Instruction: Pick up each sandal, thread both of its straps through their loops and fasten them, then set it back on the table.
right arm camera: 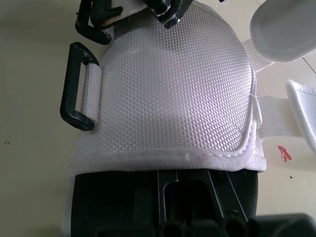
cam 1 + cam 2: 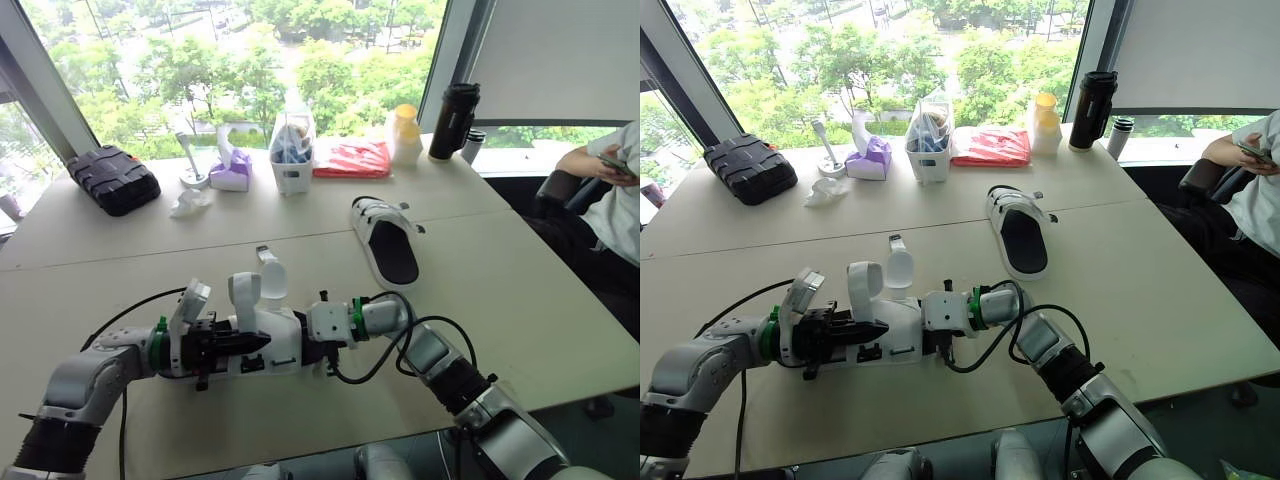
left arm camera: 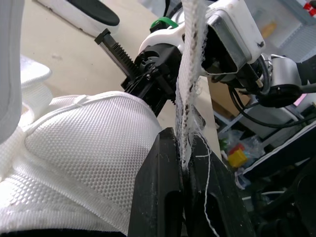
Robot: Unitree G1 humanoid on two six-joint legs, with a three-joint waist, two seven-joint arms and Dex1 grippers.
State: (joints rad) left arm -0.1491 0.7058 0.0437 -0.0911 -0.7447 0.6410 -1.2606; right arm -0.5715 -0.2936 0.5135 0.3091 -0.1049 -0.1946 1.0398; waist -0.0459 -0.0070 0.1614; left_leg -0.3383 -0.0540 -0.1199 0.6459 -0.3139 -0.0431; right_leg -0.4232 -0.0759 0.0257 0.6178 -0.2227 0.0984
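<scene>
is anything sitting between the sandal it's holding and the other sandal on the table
Nothing visible does. The held sandal and the other sandal, farther back on the right, have just bare table between them; the basket stands beyond both.

Held sandal (image 1: 168,94) is showing white waffle-weave fabric with black plastic loops (image 1: 69,94). Second sandal (image 2: 385,240) is showing white straps and a black footbed. Worktop (image 2: 520,300) is presenting plain beige. Flanking the white basket (image 2: 290,178), a purple tissue box (image 2: 232,178) and a red bag (image 2: 352,158) are lying.
</scene>
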